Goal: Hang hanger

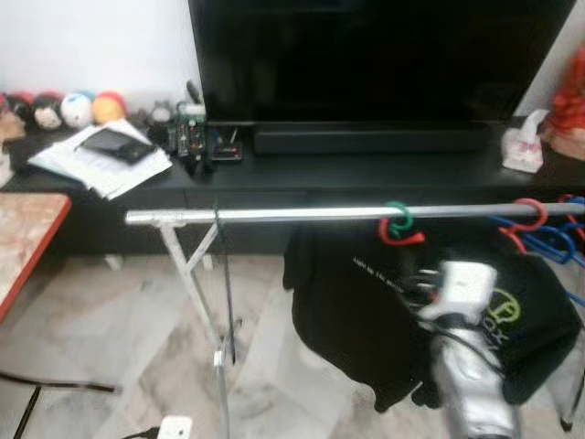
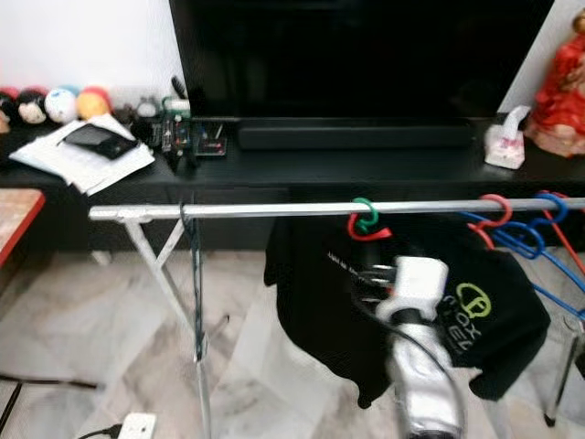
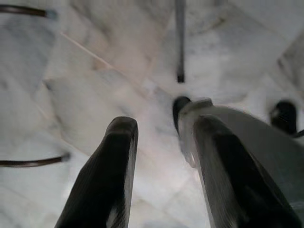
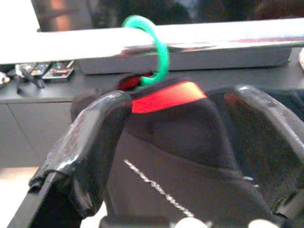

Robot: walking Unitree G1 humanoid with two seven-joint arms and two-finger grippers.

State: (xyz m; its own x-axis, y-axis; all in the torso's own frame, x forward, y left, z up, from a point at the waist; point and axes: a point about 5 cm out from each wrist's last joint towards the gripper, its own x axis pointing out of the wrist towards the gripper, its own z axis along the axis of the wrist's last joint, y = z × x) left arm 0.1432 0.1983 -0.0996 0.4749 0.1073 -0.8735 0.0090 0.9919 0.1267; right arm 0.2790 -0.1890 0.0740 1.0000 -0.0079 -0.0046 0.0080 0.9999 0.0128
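Note:
A hanger with a green hook point(image 4: 154, 52) and a red body point(image 4: 166, 97) hangs on the silver rail point(image 1: 302, 215) of a clothes rack. It carries a black T-shirt point(image 1: 347, 311) with white print. My right gripper point(image 4: 180, 102) is raised to the hanger just below the rail. Its fingers point(image 4: 90, 137) stand open on either side of the shirt's collar and the red hanger. In the left eye view the right gripper point(image 1: 416, 277) is white against the shirt. My left gripper point(image 3: 166, 124) hangs open over the marble floor.
Red and blue hangers point(image 1: 539, 229) crowd the rail's right end. Behind the rack is a black TV bench point(image 1: 274, 178) with a large TV point(image 1: 366, 55), papers point(image 1: 101, 160) and a tissue box point(image 1: 523, 146). A red-edged table point(image 1: 23, 238) stands at left; a power strip point(image 1: 174, 427) lies on the floor.

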